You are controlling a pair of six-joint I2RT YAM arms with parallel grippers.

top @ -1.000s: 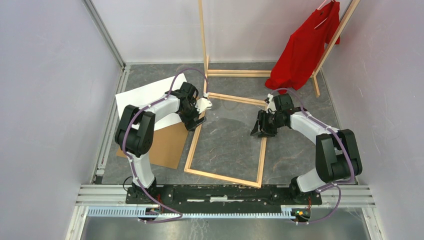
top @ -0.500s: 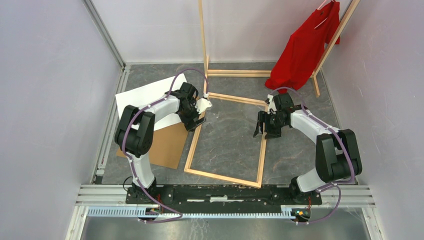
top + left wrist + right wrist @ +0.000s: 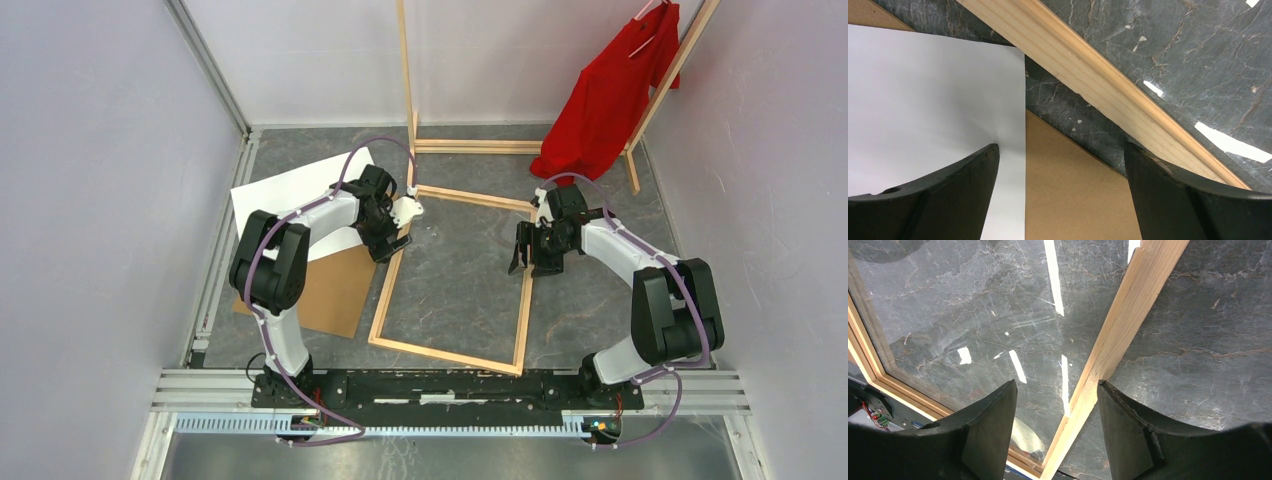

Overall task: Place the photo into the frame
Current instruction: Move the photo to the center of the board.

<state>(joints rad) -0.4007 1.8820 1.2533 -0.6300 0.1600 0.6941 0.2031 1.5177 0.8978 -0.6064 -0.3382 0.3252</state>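
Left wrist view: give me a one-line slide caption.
Open left fingers straddle an edge of the photo, white side up on the backing board, beside the frame.

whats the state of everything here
photo, flat, white side up, outside the frame
frame, flat, no photo in it
board, flat, partly under photo
left gripper, open, above photo edge
right gripper, open, astride frame rail
shirt, hanging up

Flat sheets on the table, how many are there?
2. The photo, white side up, lies left of the frame, partly under the left arm. The brown board lies just nearer, partly beneath the photo. Others could be hidden underneath.
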